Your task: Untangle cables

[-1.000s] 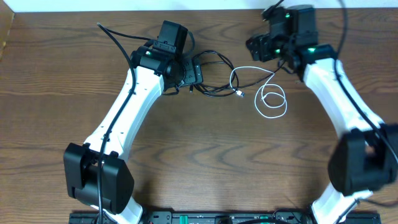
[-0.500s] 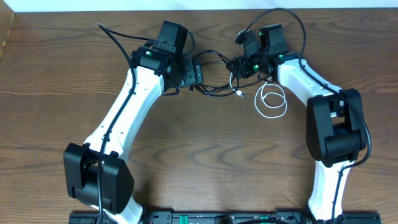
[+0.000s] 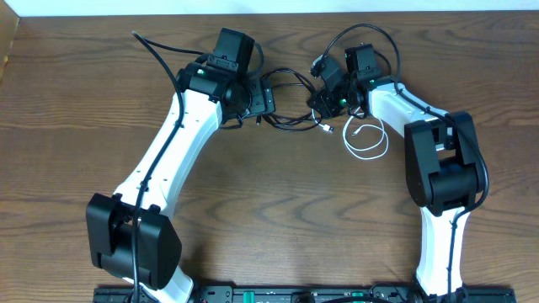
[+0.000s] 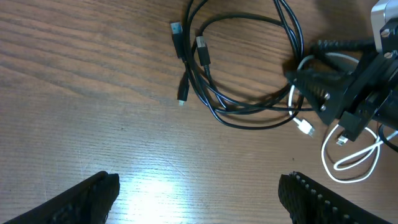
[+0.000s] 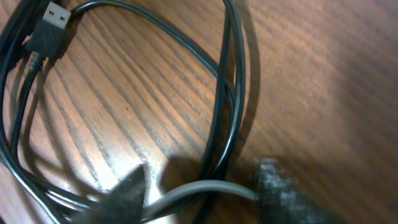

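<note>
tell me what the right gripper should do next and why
Probably close the right gripper on the black cables, then ease them away from the white cable. In the right wrist view it straddles the black cables, jaws apart, right where the white cable crosses them, so a grasp looks lined up.

On my brown wooden table (image 3: 278,210) lie a loose tangle of thin black cables (image 3: 295,126), close to the far edge about midway along it, and a white cable (image 3: 365,156) looped just beside them toward the right edge.
</note>
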Action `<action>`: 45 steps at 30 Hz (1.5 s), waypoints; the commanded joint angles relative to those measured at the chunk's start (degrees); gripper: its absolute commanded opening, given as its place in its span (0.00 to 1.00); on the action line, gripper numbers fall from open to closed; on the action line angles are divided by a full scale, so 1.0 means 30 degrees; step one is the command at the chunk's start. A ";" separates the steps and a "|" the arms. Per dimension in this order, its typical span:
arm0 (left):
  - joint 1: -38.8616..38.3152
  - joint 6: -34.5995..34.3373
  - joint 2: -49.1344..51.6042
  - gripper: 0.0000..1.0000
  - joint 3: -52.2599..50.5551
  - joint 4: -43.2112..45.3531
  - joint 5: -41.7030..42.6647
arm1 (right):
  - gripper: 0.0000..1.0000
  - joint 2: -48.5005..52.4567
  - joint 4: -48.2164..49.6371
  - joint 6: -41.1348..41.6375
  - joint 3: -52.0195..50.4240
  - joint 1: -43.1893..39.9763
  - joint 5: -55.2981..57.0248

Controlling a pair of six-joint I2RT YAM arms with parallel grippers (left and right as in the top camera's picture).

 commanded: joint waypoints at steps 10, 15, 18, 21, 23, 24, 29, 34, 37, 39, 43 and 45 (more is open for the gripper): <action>0.0058 0.0328 0.0219 0.87 -0.0168 -0.0058 -0.0044 | 0.04 -0.0372 -0.0947 0.6462 -0.0022 -0.0437 0.0525; 0.0058 0.0328 0.0219 0.87 -0.0168 -0.0058 -0.0044 | 0.08 -0.2878 -0.2237 1.2859 -0.0022 -0.0627 0.1836; 0.0058 0.0328 0.0219 0.87 -0.0168 -0.0051 -0.0044 | 0.12 -0.3031 -0.2805 1.4542 -0.0022 -0.0197 0.2076; 0.0058 0.0328 0.0219 0.88 -0.0168 -0.0066 -0.0044 | 0.25 -0.2688 -0.4065 1.5620 -0.0036 0.0809 0.4022; 0.0058 0.0328 0.0219 0.87 -0.0168 -0.0058 -0.0044 | 0.40 -0.2433 -0.4430 1.5795 -0.0036 0.1341 0.4517; 0.0058 0.0328 0.0219 0.87 -0.0168 -0.0058 -0.0044 | 0.50 -0.2266 -0.4743 1.6079 -0.0044 0.1778 0.5136; 0.0058 0.0328 0.0219 0.87 -0.0168 -0.0066 -0.0044 | 0.50 -0.1989 -0.4772 1.6283 -0.0051 0.2827 0.7410; 0.0058 0.0328 0.0219 0.87 -0.0168 -0.0066 -0.0044 | 0.33 -0.1989 -0.4962 1.6283 -0.0066 0.3053 0.8116; 0.0058 0.0328 0.0219 0.87 -0.0168 -0.0073 -0.0044 | 0.23 -0.1989 -0.5246 1.6283 -0.0095 0.3067 0.8116; 0.0058 0.0328 0.0219 0.87 -0.0168 -0.0066 -0.0044 | 0.18 -0.1982 -0.5202 1.6283 -0.0277 0.3104 0.8109; 0.0058 0.0328 0.0219 0.87 -0.0168 -0.0080 -0.0044 | 0.13 -0.1982 -0.5144 1.6269 -0.0554 0.3228 0.8094; 0.0058 0.0335 0.0219 0.87 -0.0168 -0.0153 -0.0044 | 0.09 -0.1982 -0.5442 1.6262 -0.0583 0.3322 0.8102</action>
